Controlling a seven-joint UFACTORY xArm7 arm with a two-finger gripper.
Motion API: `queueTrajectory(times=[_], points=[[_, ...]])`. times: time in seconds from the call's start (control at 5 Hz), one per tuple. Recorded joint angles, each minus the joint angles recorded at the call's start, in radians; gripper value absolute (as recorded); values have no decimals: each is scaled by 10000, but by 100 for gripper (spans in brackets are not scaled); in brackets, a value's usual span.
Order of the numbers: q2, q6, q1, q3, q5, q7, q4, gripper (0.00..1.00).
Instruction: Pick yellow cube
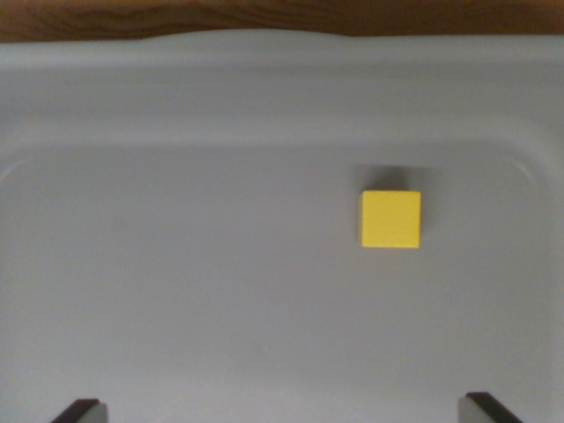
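A yellow cube [390, 218] sits flat on the floor of a grey tray [176, 264], right of centre in the wrist view. Two dark fingertips show at the bottom edge, one at the left [77, 411] and one at the right [485, 407]. They stand far apart, so my gripper [282, 411] is open with nothing between its fingers. The cube lies well above the fingertips in the picture, closer to the right one.
The tray's raised rim [282, 62] runs across the top of the view, and a strip of brown wood [264, 16] shows beyond it. The tray wall curves in at the right edge [551, 176].
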Motion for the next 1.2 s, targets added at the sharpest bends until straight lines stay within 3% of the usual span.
queueTrajectory(times=[0.2,0.4,0.6,0.8,1.0,1.2], points=[[324,-375,-56,-18,26,-131,-109,0],[324,-375,-56,-18,26,-131,-109,0],[690,-798,-119,-39,56,-279,-232,0],[690,-798,-119,-39,56,-279,-232,0],[1077,-1246,-185,-61,87,-435,-362,0],[1077,-1246,-185,-61,87,-435,-362,0]])
